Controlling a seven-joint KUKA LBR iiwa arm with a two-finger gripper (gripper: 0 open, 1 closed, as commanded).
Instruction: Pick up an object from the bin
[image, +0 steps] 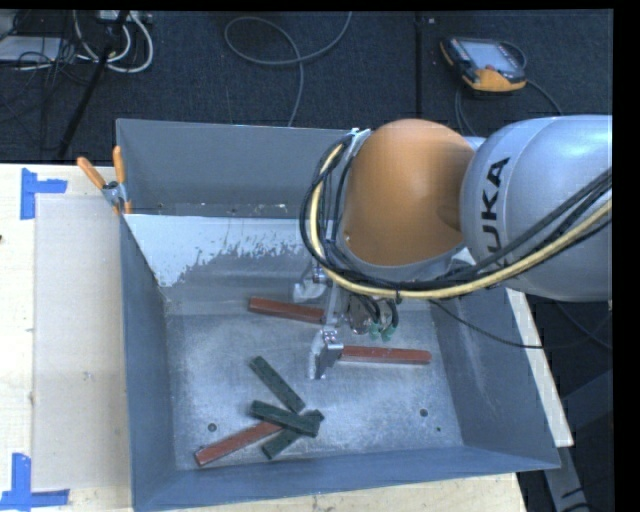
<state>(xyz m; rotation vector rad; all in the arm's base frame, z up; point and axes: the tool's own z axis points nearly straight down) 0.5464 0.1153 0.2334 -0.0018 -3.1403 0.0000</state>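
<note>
Red-brown flat bar (390, 355) lies centre-right of frame in bin (190, 350), gripper (322, 362) at its left end; grip state cannot be told. Judged rigid, light, thin: take across narrow width, mid-length.

hand (322, 362) mid bin (200, 345), at left end of red-brown bar (390, 355) | second bar (283, 310) back-left | dark strips (280, 400) heaped front-left
</note>
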